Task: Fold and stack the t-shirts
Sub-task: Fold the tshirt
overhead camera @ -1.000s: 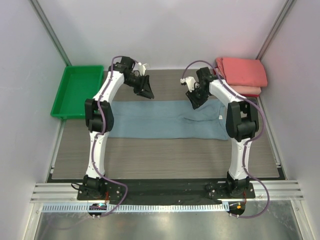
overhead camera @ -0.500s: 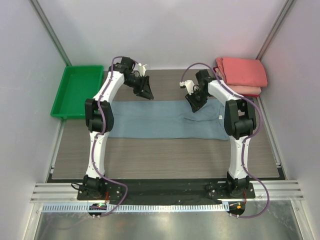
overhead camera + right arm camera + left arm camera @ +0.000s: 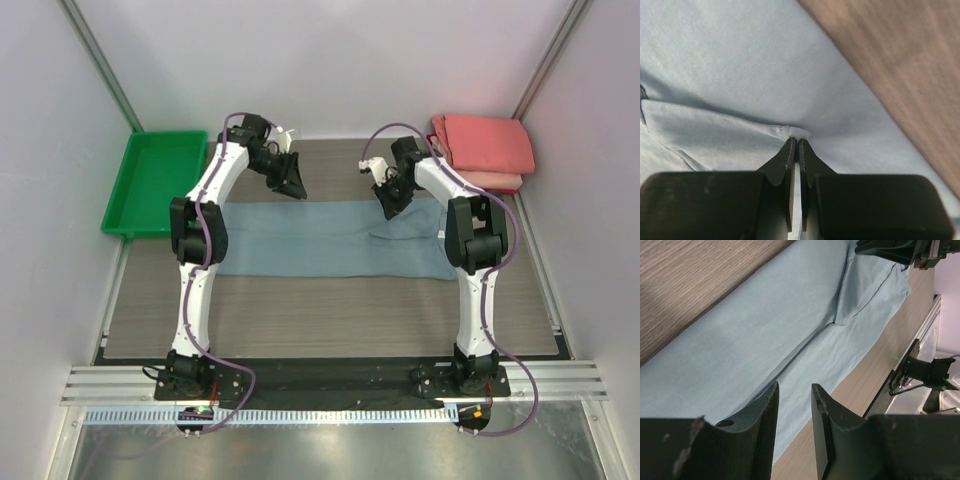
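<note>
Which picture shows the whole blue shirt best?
The top view: the blue shirt lies there as one long strip. The left wrist view shows only part of it; the right wrist view only a fold pinched by the right hand.

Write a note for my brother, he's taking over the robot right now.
Left gripper: open, empty, raised near the blue-grey t-shirt's far edge.
Right gripper: shut on a pinch of a fold lying on that shirt.
Done: pink t-shirts folded and stacked in the far right corner.
Left to do: the blue-grey t-shirt lies as a long strip; fold it, then put it on the stack.
</note>
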You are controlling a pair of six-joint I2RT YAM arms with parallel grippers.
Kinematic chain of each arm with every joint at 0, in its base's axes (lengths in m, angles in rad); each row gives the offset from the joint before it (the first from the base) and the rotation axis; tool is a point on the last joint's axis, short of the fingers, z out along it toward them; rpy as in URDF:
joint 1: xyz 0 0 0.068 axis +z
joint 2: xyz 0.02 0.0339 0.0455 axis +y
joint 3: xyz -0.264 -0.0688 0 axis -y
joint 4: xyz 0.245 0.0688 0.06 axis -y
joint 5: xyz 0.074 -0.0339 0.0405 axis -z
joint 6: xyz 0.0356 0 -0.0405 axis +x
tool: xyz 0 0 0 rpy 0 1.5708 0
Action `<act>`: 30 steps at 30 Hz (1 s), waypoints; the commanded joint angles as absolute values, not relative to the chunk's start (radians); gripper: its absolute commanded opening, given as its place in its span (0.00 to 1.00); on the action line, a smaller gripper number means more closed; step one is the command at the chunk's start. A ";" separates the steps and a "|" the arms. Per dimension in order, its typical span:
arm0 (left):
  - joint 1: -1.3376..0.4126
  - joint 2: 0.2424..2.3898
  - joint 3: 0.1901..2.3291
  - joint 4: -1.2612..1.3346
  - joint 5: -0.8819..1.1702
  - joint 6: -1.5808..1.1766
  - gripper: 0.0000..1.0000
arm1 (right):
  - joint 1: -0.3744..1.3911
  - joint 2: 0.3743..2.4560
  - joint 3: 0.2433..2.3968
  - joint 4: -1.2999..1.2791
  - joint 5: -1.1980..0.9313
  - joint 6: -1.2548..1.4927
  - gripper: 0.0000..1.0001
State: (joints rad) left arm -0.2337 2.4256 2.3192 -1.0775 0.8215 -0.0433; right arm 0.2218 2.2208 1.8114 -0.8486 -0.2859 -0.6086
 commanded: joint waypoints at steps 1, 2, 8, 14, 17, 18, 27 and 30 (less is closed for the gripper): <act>-0.236 2.359 2.330 -1.081 0.827 -0.031 0.33 | 0.236 2.134 1.871 -0.816 -0.264 -0.655 0.10; -0.236 2.361 2.332 -1.080 0.828 -0.032 0.33 | 0.239 2.128 1.873 -0.818 -0.259 -0.663 0.10; -0.236 2.362 2.336 -1.080 0.833 -0.034 0.33 | 0.278 2.106 1.853 -0.813 -0.249 -0.718 0.10; -0.236 2.349 2.330 -1.086 0.825 -0.025 0.33 | 0.333 2.138 1.894 -0.790 -0.239 -0.756 0.10; -0.236 2.344 2.329 -1.092 0.822 -0.020 0.33 | 0.360 2.167 1.934 -0.787 -0.219 -0.785 0.10; -0.236 2.344 2.329 -1.092 0.822 -0.020 0.33 | 0.367 2.187 1.956 -0.787 -0.216 -0.796 0.10; -0.236 2.345 2.336 -1.089 0.822 -0.023 0.33 | 0.377 2.172 1.945 -0.735 -0.138 -0.770 0.44; -0.238 2.326 2.355 -1.127 0.734 0.076 0.33 | 0.370 2.105 1.887 -0.716 -0.135 -0.726 0.47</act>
